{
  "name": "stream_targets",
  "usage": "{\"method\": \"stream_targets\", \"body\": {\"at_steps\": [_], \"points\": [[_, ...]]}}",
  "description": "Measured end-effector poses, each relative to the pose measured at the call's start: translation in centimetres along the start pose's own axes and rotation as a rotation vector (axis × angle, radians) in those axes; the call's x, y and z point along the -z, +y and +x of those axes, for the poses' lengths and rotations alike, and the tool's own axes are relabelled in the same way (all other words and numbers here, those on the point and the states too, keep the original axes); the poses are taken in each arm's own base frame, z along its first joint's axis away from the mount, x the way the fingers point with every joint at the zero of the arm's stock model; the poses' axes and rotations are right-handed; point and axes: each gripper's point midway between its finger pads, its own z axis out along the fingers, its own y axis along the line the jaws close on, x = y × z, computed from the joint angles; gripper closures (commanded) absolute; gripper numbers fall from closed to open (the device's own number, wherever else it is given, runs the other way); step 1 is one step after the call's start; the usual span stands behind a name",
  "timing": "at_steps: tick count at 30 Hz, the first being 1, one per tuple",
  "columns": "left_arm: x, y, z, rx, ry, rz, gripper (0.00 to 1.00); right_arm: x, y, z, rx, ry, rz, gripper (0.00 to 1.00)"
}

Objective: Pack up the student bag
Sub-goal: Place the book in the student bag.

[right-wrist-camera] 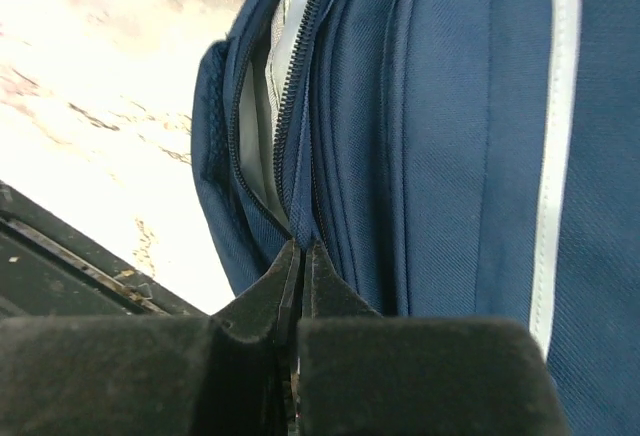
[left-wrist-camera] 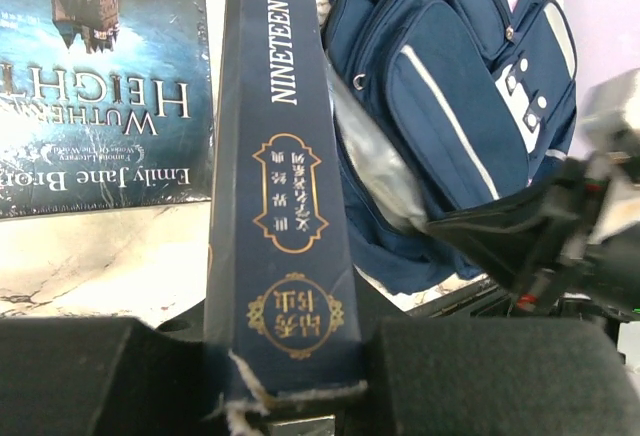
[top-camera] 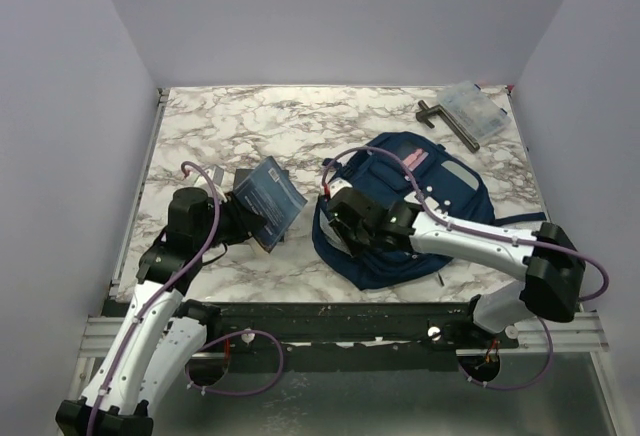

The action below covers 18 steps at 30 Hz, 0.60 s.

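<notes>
Left end effector clamps a book by one end. To its right, by the surface's near edge, lies the bag, its mouth facing the book. Right end effector pinches the bag's zip lip.

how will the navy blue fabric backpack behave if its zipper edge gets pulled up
Probably floppy: the navy blue fabric backpack lies slumped and creased, so likely only the edge pinched by the right hand would lift first. It looks slack, so probably light and sagging, and unlikely to roll.
</notes>
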Motion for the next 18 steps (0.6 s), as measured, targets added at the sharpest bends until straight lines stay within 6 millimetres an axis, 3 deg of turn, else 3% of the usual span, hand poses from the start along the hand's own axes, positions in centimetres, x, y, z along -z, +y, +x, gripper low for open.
{"method": "stream_targets", "body": {"at_steps": [4, 10, 18], "points": [[-0.3, 0.4, 0.3, 0.021, 0.027, -0.008, 1.00, 2.7, -0.6, -2.7, -0.062, -0.094, -0.015, 1.00], [-0.1, 0.1, 0.7, 0.134, 0.080, 0.027, 1.00, 6.5, -3.6, -6.0, -0.290, -0.253, -0.036, 0.99], [-0.9, -3.8, 3.6, 0.309, 0.273, 0.285, 1.00, 10.1, -4.3, -8.4, -0.443, -0.423, -0.116, 1.00]]}}
